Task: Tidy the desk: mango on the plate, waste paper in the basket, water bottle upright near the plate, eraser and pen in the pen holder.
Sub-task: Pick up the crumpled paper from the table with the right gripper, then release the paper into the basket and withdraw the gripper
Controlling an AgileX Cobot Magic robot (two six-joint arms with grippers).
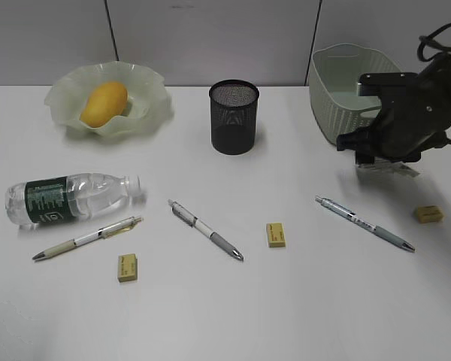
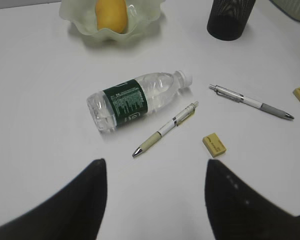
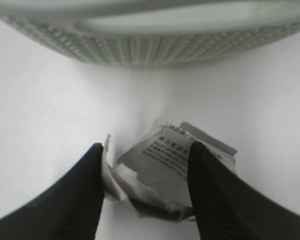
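On the far left of the white tabletop (image 1: 225, 316) the plate (image 1: 146, 105) holds the mango (image 1: 104, 103), which lies on its left half. Nearer, at the left edge, the water bottle (image 1: 68, 199) lies on its side, cap pointing right. Just in front of it a cream-gripped pen (image 1: 88, 238) lies slanted, its far end near the bottle's cap, and a yellow eraser (image 1: 128, 267) sits near of that pen.

The left pincer (image 2: 155, 200) hangs above bare tabletop near of the bottle, its two dark fingers (image 2: 85, 200) standing wide apart with nothing between them.

In the middle, the pen holder (image 1: 234, 117) stands upright at the far side. Near of it a grey-gripped pen (image 1: 206, 229) lies slanted, and a second eraser (image 1: 276, 234) sits just right of it.

Further right a third pen (image 1: 364, 222) lies slanted. The basket (image 1: 346, 90) stands at the far right. Just near of it the right pincer (image 3: 145, 185) is down at the tabletop, its fingers (image 3: 85, 195) set on either side of the waste paper (image 3: 162, 165), touching its crumpled edges; whether it is gripped firmly cannot be told. A fourth eraser (image 1: 428, 213) sits near the right edge.
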